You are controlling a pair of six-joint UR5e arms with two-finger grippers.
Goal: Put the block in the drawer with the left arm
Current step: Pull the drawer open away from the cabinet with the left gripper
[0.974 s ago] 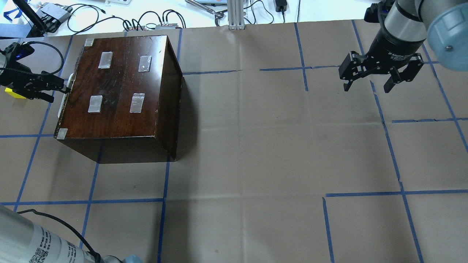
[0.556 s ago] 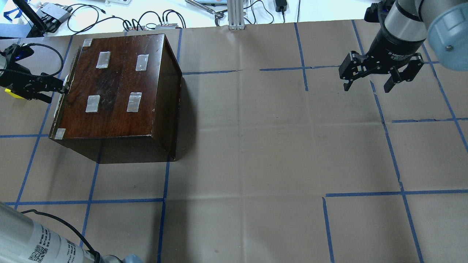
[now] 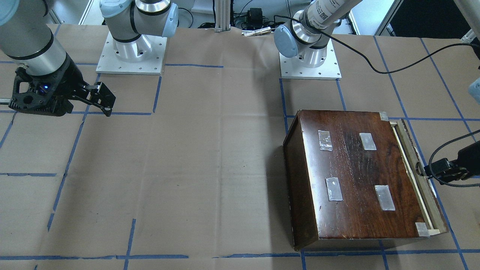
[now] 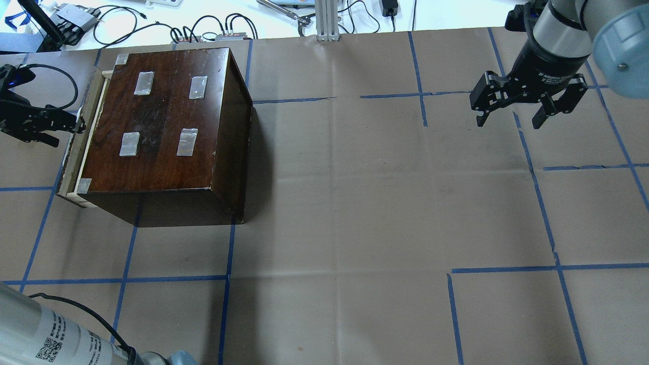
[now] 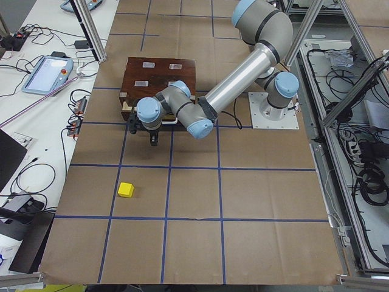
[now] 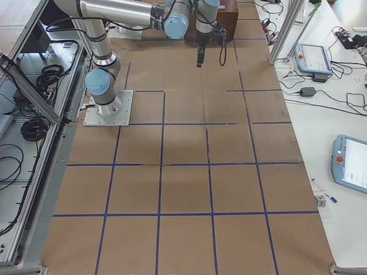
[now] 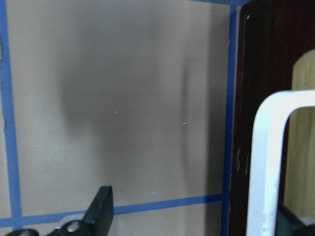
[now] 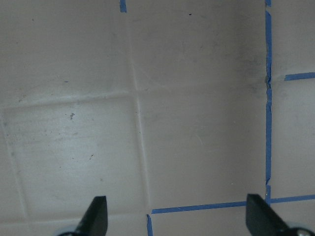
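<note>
The dark-brown box [image 4: 162, 116] stands at the table's left. Its pale wooden drawer [image 4: 76, 157] sticks out a little on the box's left side, and also shows in the front-facing view [image 3: 416, 172]. My left gripper [image 4: 68, 135] is open. One finger is hooked through the drawer's white handle [image 7: 266, 162]; the other finger [image 7: 101, 206] hangs over the paper. The yellow block [image 5: 126, 190] lies on the table well away from the box. It shows only in the left side view. My right gripper [image 4: 509, 119] is open and empty, above the far right of the table.
Brown paper with blue tape lines [image 4: 355, 203] covers the table. Cables and devices [image 4: 203, 28] lie past the far edge. A black cable [image 3: 375, 63] trails from the left arm across the table. The arm bases [image 3: 131, 52] stand on the robot's side.
My left gripper has moved left with the handle and the drawer has slid out of the box. The yellow block, seen by the gripper before, is now hidden overhead. The right arm is still.
</note>
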